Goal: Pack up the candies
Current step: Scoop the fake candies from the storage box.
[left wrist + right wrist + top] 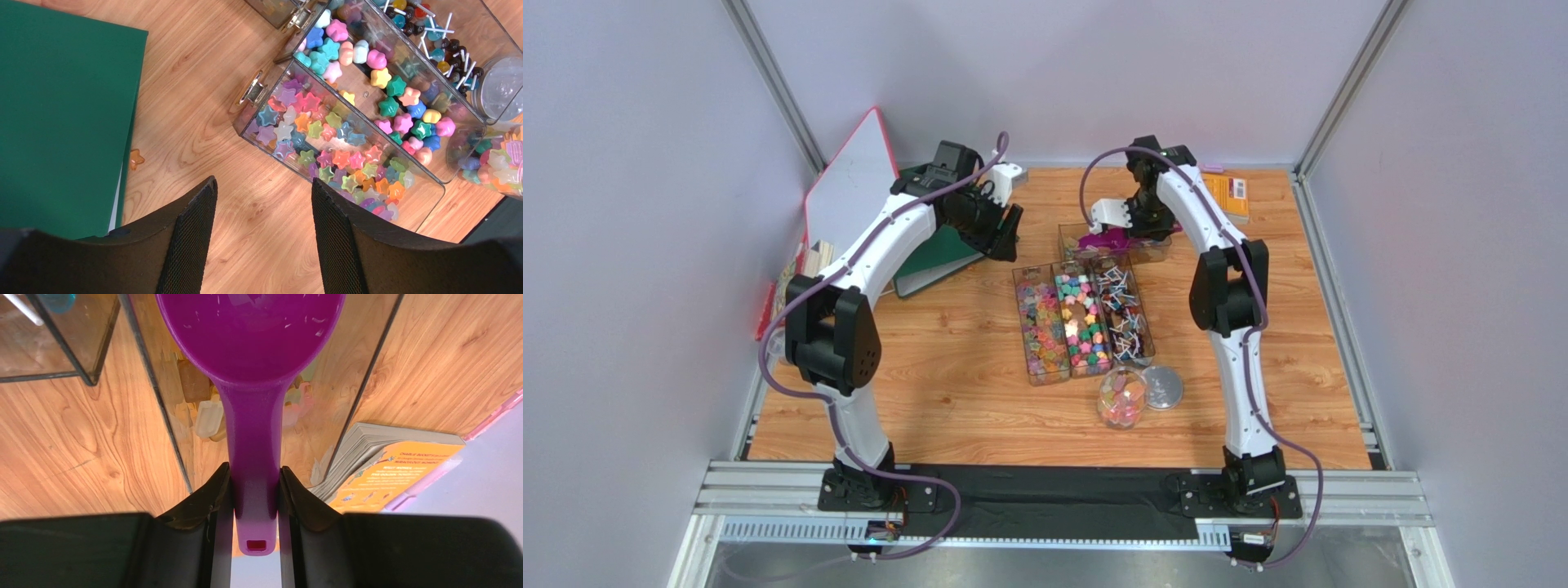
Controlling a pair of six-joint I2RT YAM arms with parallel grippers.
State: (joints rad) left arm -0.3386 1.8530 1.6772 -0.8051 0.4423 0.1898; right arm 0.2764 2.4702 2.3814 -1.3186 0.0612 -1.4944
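The candies (1078, 321) fill three long clear trays (1025, 368) side by side in mid-table: star sweets (325, 135), rounder sweets (380, 79) and stick lollipops (437, 43). One orange star candy (135, 159) lies loose on the wood by the green folder. My left gripper (999, 228) is open and empty above bare wood, left of the trays; its tips (263, 190) frame the table. My right gripper (1127, 218) is shut on the handle of the purple scoop (251, 343), tips (255, 478) clamping it. The scoop bowl looks empty and hangs over a fourth clear tray (153, 398) holding a few pale sweets (207, 418).
A small round jar (1122, 399) with some candies and its lid (1162, 387) sit just in front of the trays. A green folder (934, 263) and a white board (848, 184) lie at back left. An orange booklet (1225, 192) lies at back right. Frame walls enclose the table.
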